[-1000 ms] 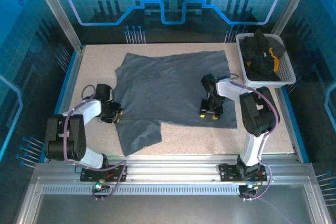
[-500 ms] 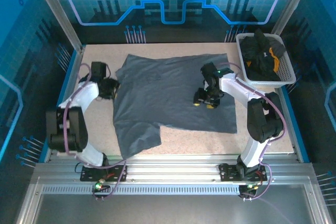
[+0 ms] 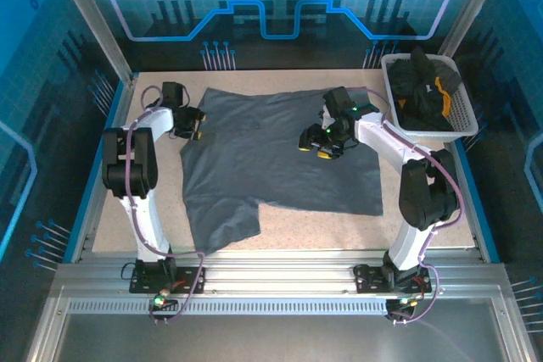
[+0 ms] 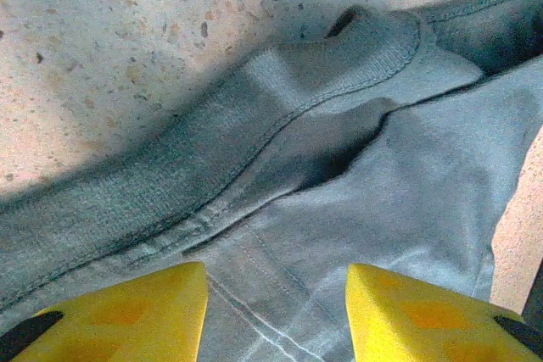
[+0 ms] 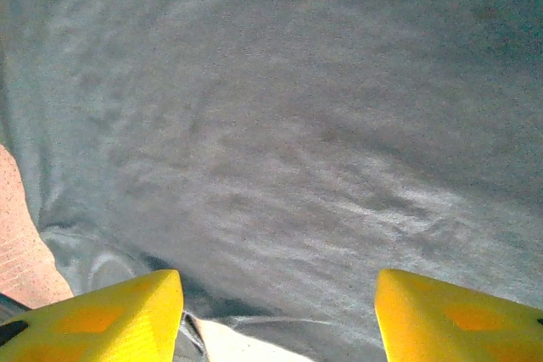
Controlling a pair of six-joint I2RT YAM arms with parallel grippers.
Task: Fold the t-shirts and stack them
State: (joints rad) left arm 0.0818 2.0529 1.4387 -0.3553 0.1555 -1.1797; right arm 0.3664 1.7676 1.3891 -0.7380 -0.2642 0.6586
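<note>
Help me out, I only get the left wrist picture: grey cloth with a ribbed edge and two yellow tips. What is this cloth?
Observer: A slate-grey t-shirt, spread out on the table. The left gripper sits at its far left edge.
Visitor: Is the other arm doing anything?
Observer: The right gripper is over the shirt's middle, jaws open, with nothing between them.
Visitor: Any more shirts around?
Observer: Yes, black t-shirts lie heaped in a white basket at the table's far right corner.
</note>
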